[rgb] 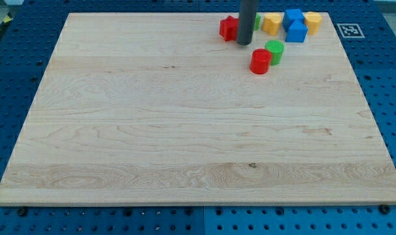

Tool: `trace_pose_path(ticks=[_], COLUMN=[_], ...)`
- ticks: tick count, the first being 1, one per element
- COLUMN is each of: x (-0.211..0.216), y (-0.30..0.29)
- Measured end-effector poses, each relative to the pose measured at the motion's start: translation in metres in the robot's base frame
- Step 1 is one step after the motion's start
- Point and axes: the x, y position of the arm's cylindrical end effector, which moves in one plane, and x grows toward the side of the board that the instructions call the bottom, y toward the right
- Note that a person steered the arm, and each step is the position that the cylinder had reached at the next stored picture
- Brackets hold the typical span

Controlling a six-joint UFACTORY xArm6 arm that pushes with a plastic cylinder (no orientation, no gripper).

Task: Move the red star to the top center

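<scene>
Camera view: my tip (244, 43), a bare rod with no end effector to clench, touches the red star's (229, 28) right side. An off-centre push could spin the star off the surface's (185, 130) top edge.

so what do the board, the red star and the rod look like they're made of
The board looks like pale wood with a matte finish: grain streaks and a small knot show. The red star looks like moulded plastic or painted wood; its colour is flat and even, so I can't settle which. The rod looks like dark metal or plastic with a dull sheen; my tip sits just right of the star.
</scene>
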Motion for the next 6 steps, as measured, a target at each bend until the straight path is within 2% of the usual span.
trace_pose_path(ticks=[1,3,6], x=[-0.009,-0.022,-0.024], y=[0.001,-0.054,-0.061])
